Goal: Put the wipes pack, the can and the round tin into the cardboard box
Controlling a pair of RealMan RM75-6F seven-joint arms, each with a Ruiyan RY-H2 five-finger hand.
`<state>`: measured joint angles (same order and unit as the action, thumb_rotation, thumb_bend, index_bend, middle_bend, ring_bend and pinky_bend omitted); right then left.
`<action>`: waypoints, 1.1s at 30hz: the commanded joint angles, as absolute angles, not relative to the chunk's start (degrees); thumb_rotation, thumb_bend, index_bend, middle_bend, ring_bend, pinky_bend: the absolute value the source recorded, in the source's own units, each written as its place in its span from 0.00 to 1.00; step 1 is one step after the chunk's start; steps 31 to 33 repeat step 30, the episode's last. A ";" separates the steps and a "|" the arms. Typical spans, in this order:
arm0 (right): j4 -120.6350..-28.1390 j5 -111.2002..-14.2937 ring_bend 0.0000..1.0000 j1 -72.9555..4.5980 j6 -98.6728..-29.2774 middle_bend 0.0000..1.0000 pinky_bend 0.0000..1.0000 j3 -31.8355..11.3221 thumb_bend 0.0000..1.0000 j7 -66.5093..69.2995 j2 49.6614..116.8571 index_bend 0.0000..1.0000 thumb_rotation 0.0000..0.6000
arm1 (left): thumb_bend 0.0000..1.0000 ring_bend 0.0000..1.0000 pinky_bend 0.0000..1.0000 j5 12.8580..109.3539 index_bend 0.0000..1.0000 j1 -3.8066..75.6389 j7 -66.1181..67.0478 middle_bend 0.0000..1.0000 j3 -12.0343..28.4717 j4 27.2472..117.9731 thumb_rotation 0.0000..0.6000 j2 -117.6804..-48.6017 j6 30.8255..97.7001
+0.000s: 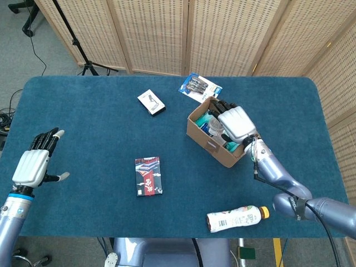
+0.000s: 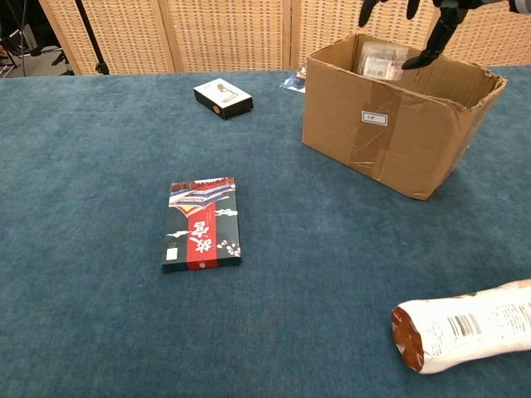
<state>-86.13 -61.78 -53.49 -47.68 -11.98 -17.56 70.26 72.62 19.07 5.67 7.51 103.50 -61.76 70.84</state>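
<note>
The cardboard box (image 1: 210, 143) (image 2: 373, 141) stands open-topped at the right of the table. My right hand (image 1: 234, 123) hovers over its opening with fingers (image 2: 435, 37) spread. A round tin (image 2: 381, 60) (image 1: 216, 127) with a see-through look sits just below the box rim; one fingertip reaches its right edge and the other fingers stand above it. A teal wipes pack (image 1: 203, 118) shows inside the box at the far side. The can is mostly hidden under the hand. My left hand (image 1: 33, 166) is open and empty at the table's left edge.
A black-and-red flat box (image 1: 148, 176) (image 2: 202, 221) lies mid-table. A small black-and-white box (image 1: 151, 102) (image 2: 222, 97) and a blister pack (image 1: 200, 87) lie at the back. A bottle (image 1: 236, 218) (image 2: 465, 326) lies on its side at the front right.
</note>
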 commanded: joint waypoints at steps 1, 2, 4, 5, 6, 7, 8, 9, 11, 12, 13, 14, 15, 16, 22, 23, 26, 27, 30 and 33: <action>-86.86 -61.87 0.04 -53.24 -48.17 0.00 0.21 -11.89 0.21 -18.22 69.54 0.14 1.00 | 0.00 0.00 0.00 72.69 0.00 19.06 5.68 0.00 7.47 103.53 1.00 -61.75 70.88; -87.37 -61.92 0.04 -53.06 -48.61 0.00 0.21 -11.95 0.21 -18.49 69.10 0.14 1.00 | 0.00 0.00 0.00 72.76 0.00 19.06 5.72 0.00 7.43 103.61 1.00 -61.76 70.90; -88.33 -61.99 0.04 -52.71 -49.30 0.00 0.21 -12.16 0.21 -18.46 68.42 0.14 1.00 | 0.00 0.00 0.00 72.92 0.00 19.03 5.73 0.00 7.37 103.73 1.00 -61.71 70.97; -89.10 -62.07 0.04 -52.41 -49.77 0.00 0.21 -12.32 0.21 -18.25 67.89 0.14 1.00 | 0.00 0.00 0.00 73.04 0.00 19.00 5.67 0.00 7.33 103.82 1.00 -61.68 71.04; -90.00 -62.27 0.04 -52.05 -50.27 0.00 0.21 -12.50 0.21 -17.89 67.25 0.14 1.00 | 0.00 0.00 0.00 73.17 0.00 18.94 5.64 0.00 7.30 103.89 1.00 -61.63 71.16; -91.64 -62.94 0.04 -51.23 -51.58 0.00 0.21 -12.81 0.21 -17.19 65.95 0.14 1.00 | 0.00 0.00 0.00 73.40 0.00 18.86 5.60 0.00 7.29 104.00 1.00 -61.57 71.40; -93.19 -63.88 0.04 -50.43 -52.54 0.00 0.21 -12.74 0.21 -16.72 64.70 0.14 1.00 | 0.00 0.00 0.00 73.55 0.00 18.78 5.53 0.00 7.27 104.02 1.00 -61.51 71.57; -94.37 -64.81 0.04 -49.72 -53.48 0.00 0.21 -12.69 0.21 -16.31 63.68 0.14 1.00 | 0.00 0.00 0.00 73.67 0.00 18.73 5.47 0.00 7.26 104.03 1.00 -61.47 71.68; -96.75 -67.14 0.04 -47.86 -56.11 0.00 0.20 -12.45 0.21 -15.40 61.63 0.14 1.00 | 0.00 0.00 0.00 73.84 0.00 18.64 5.38 0.00 7.25 104.01 1.00 -61.44 71.93; -98.48 -69.42 0.03 -45.83 -59.32 0.00 0.19 -12.07 0.19 -14.80 60.14 0.14 1.00 | 0.00 0.00 0.00 74.03 0.00 18.50 5.47 0.00 7.20 103.95 1.00 -61.42 72.23; -99.51 -71.24 0.02 -44.32 -61.64 0.00 0.17 -11.59 0.15 -14.42 59.39 0.14 1.00 | 0.00 0.00 0.00 74.18 0.00 18.42 5.56 0.00 7.14 103.89 1.00 -61.46 72.43; -100.09 -72.88 0.01 -42.75 -64.26 0.00 0.15 -11.20 0.11 -14.27 58.80 0.14 1.00 | 0.00 0.00 0.00 74.31 0.00 18.30 5.68 0.00 7.05 103.80 1.00 -61.50 72.63; -100.63 -75.35 0.00 -40.47 -68.06 0.00 0.13 -10.47 0.06 -14.14 58.37 0.14 1.00 | 0.00 0.00 0.00 74.53 0.00 18.08 5.85 0.00 6.85 103.67 1.00 -61.60 72.95; -100.66 -76.98 0.00 -39.00 -70.56 0.00 0.10 -9.99 0.01 -13.97 58.40 0.14 1.00 | 0.00 0.00 0.00 74.69 0.00 17.91 5.90 0.00 6.71 103.59 1.00 -61.67 73.18; -98.96 -83.97 0.00 -29.91 -83.50 0.00 0.01 -6.29 0.00 -11.71 60.02 0.06 1.00 | 0.00 0.00 0.00 76.19 0.00 15.96 5.90 0.00 5.95 102.88 1.00 -62.36 76.52; -98.62 -84.40 0.00 -28.84 -84.71 0.00 0.00 -5.84 0.00 -11.26 60.32 0.06 1.00 | 0.00 0.00 0.00 76.55 0.00 15.62 5.94 0.00 5.89 102.69 1.00 -62.57 77.27; -97.00 -85.27 0.00 -24.59 -88.86 0.00 0.00 -4.17 0.00 -9.20 61.71 0.04 1.00 | 0.00 0.00 0.00 77.73 0.00 13.96 6.30 0.00 5.34 101.88 1.00 -63.49 80.26; -96.25 -85.40 0.00 -23.34 -89.97 0.00 0.00 -3.72 0.00 -8.59 62.25 0.04 1.00 | 0.00 0.00 0.00 77.83 0.00 13.42 6.34 0.00 5.11 101.72 1.00 -63.69 80.92; -93.61 -85.15 0.00 -19.68 -92.56 0.00 0.00 -2.40 0.00 -6.24 64.01 0.04 1.00 | 0.00 0.00 0.00 77.72 0.00 11.75 5.86 0.00 4.05 101.20 1.00 -63.91 82.01; -93.61 -85.15 0.00 -19.68 -92.56 0.00 0.00 -2.40 0.00 -6.24 64.01 0.04 1.00 | 0.00 0.00 0.00 77.72 0.00 11.75 5.86 0.00 4.05 101.20 1.00 -63.91 82.01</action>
